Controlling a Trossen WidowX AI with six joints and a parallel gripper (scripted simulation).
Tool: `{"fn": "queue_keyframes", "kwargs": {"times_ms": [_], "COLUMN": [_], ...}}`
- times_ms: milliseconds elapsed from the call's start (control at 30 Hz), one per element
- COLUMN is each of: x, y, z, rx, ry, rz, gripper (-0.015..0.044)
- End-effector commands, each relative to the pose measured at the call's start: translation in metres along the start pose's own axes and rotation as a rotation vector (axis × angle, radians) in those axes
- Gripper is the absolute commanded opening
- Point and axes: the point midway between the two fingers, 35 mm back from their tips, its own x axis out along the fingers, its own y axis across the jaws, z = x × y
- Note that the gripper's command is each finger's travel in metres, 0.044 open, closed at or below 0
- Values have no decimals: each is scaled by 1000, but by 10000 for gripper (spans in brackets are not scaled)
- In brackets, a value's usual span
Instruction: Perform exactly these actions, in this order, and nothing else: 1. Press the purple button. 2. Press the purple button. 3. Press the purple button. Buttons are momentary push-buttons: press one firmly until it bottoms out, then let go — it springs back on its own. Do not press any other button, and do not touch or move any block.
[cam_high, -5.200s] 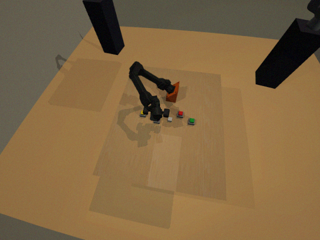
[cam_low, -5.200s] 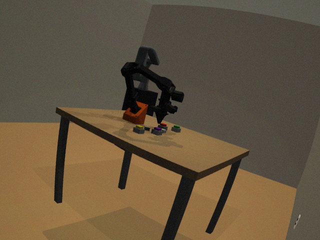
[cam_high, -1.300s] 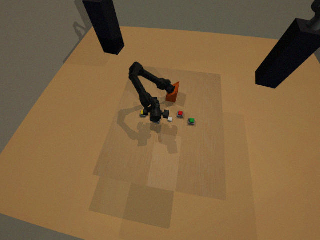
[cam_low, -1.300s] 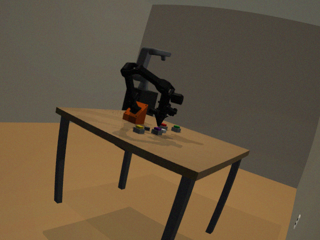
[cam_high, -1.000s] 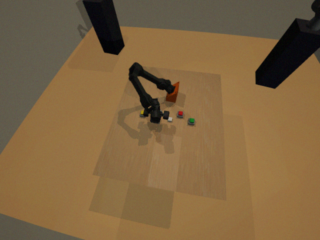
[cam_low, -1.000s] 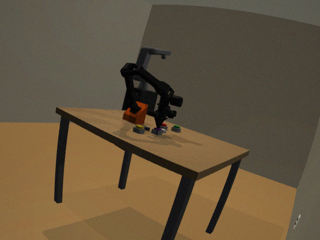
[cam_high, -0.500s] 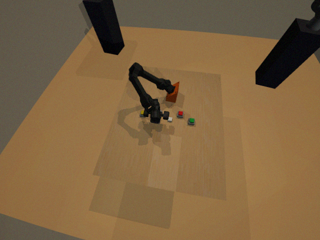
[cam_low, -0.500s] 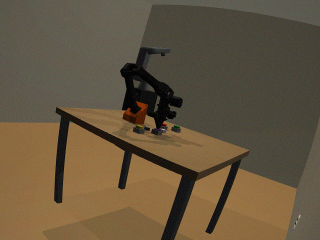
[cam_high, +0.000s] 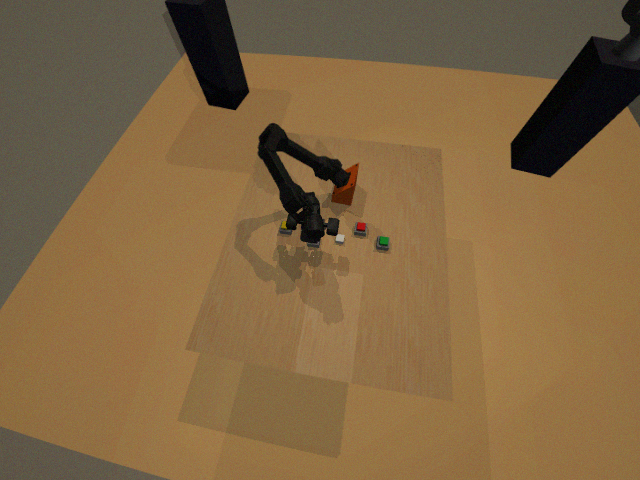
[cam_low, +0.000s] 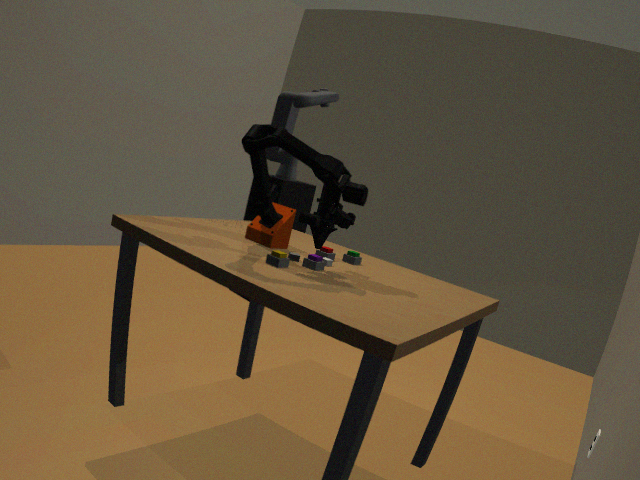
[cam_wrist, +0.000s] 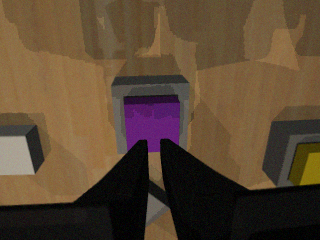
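The purple button (cam_low: 315, 257) (cam_wrist: 152, 122) stands raised in its grey housing. In the top view the arm hides its cap, and only part of the housing shows. My gripper (cam_low: 318, 247) (cam_wrist: 153, 147) is shut and empty, with a thin gap between the fingertips. It points down above the table, a little above the purple button. In the wrist view the tips overlap the cap's near edge; no contact shows.
A yellow button (cam_high: 284, 225) (cam_low: 279, 254) (cam_wrist: 311, 166), red button (cam_high: 360, 226) (cam_low: 326, 249) and green button (cam_high: 384, 240) (cam_low: 353, 253) stand around. A white block (cam_high: 339, 238) (cam_low: 328, 261) (cam_wrist: 14, 155) lies beside the purple button. A grey block (cam_low: 294, 256) (cam_wrist: 156, 207) lies under the fingers in the wrist view.
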Motion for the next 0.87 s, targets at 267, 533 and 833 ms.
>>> {"fn": "queue_keyframes", "kwargs": {"times_ms": [267,533,833], "x": [-52,-71,-71], "y": [145,257,283], "z": [24,-11,-26], "rx": [-10,-2,4], "ry": [-13,-3,-2], "rz": [63,39,24], "gripper": [309,400,400]}}
